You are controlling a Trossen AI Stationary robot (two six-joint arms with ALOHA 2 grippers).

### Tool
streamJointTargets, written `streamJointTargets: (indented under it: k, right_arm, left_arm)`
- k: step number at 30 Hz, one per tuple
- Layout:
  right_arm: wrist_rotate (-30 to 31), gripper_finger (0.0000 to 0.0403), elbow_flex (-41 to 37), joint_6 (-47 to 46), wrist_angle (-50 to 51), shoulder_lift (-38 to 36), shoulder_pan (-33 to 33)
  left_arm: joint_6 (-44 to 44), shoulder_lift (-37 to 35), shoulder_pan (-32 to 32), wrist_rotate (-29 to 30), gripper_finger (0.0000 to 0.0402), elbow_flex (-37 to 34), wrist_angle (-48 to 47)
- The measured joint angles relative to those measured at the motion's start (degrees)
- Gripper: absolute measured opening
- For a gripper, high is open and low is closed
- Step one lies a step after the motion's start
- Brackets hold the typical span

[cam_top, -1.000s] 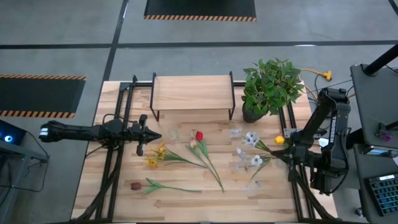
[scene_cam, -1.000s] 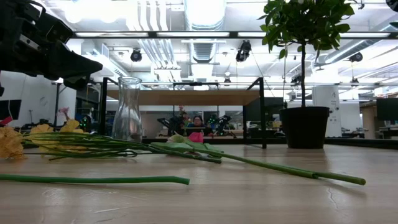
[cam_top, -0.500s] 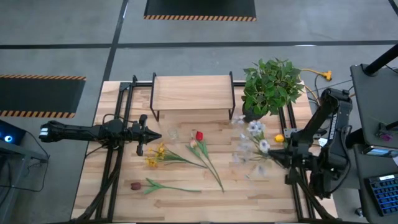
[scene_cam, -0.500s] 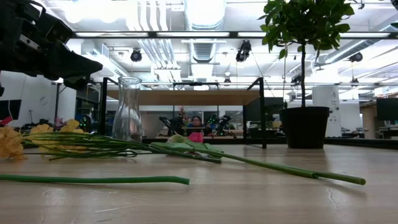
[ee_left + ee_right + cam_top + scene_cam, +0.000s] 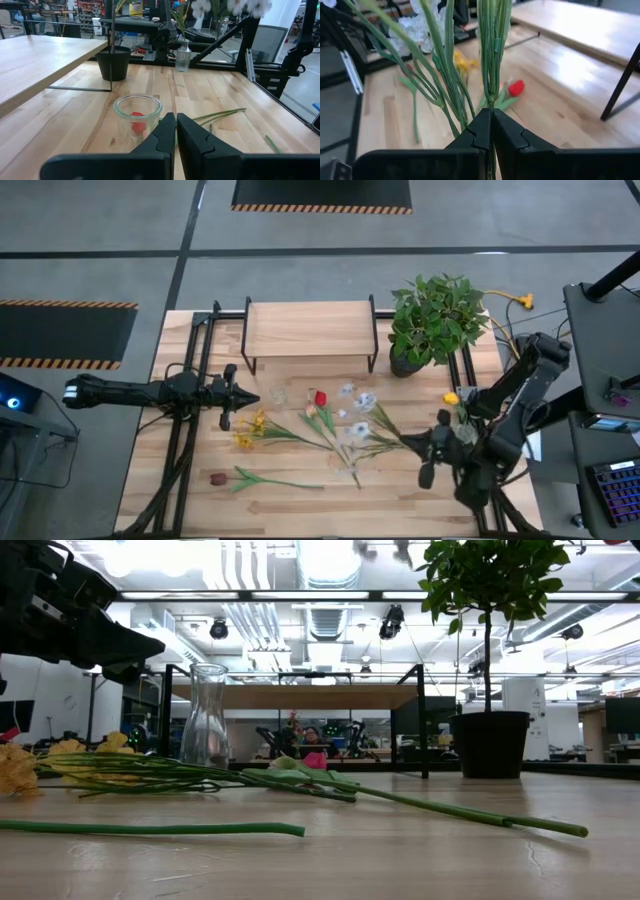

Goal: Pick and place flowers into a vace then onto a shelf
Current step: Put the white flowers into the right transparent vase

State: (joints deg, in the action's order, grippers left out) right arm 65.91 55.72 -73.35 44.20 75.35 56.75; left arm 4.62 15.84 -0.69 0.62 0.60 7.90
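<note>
Two hands are in the scene, and only one carries something. The right hand [image 5: 432, 452] is clamped on a bunch of pale flowers [image 5: 362, 412]. It grips the green stems [image 5: 492, 65] low down, so the white heads stay free ahead of it and are not crushed. The bunch hangs above the counter [image 5: 400, 500], between this hand and the loose flowers that lie beyond it.

The left hand [image 5: 252, 398] waits with its fingers together and holds nothing. Just in front of its tips stands the glass vase [image 5: 137, 116], upright and still without any stem inside. I think the hand stays so close in order to steady the vase when the stems are pushed in.

Ahead of the right hand, a red flower [image 5: 320, 398], the yellow flowers [image 5: 250, 430] and a dark maroon flower [image 5: 219, 478] still lie flat on the counter. The shelf [image 5: 308, 328] stands behind the vase, beside a potted plant [image 5: 435, 320], and nothing stands on it. The task seems to be at its beginning: the bunch is about to be let go over the counter.
</note>
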Motion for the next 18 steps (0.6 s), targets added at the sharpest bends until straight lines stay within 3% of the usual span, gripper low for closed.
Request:
streamJointTargets:
  k: [8, 18]
  right_arm:
    - [-2.71, 0.0019, 0.04, -1.86, 0.05, 4.84, -0.31]
    - [-9.78, 0.0137, 0.09, -3.62, 0.00, 5.70, -0.65]
  left_arm:
    - [0.00, 0.00, 0.02, 0.00, 0.0000, 0.00, 0.02]
    - [0.00, 0.00, 0.02, 0.00, 0.0000, 0.00, 0.01]
